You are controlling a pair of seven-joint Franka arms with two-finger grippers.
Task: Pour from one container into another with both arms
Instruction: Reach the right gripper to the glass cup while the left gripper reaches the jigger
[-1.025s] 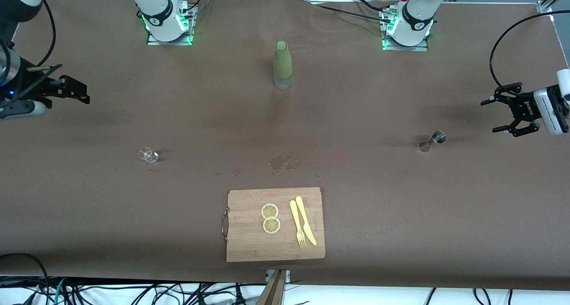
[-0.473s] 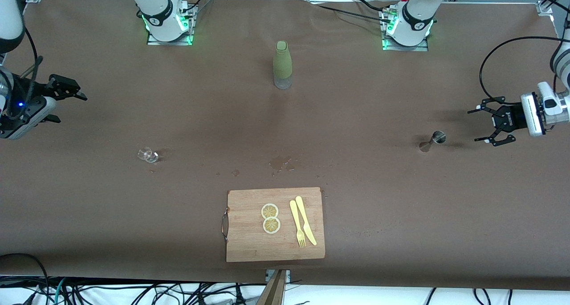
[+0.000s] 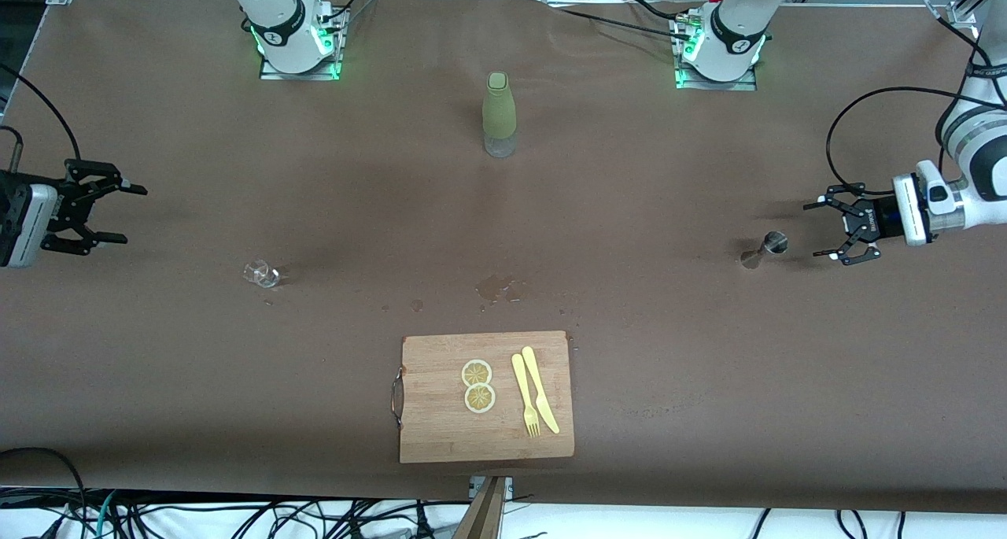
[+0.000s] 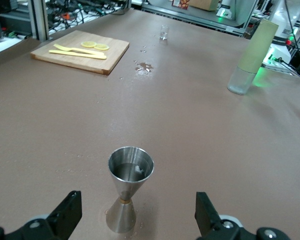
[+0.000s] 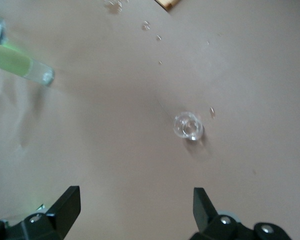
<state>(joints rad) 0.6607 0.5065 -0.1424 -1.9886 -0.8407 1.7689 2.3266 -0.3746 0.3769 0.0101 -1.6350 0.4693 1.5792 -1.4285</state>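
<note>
the steel jigger (image 3: 765,249) stands upright on the counter (image 3: 629,208) toward the left arm's end, just in front of the left gripper (image 3: 830,228), whose jaws are spread wide with the jigger not yet between them. the glass cup (image 3: 262,274) sits well apart from the right gripper (image 3: 110,212), jaws apart too; it looks empty, hard to say.

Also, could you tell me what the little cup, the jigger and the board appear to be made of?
Cup: clear glass, seemingly; see-through, with bright glints.
Jigger: polished steel, probably; grey and mirror-like.
Board: pale wood or bamboo, matte, visible grain.
</note>
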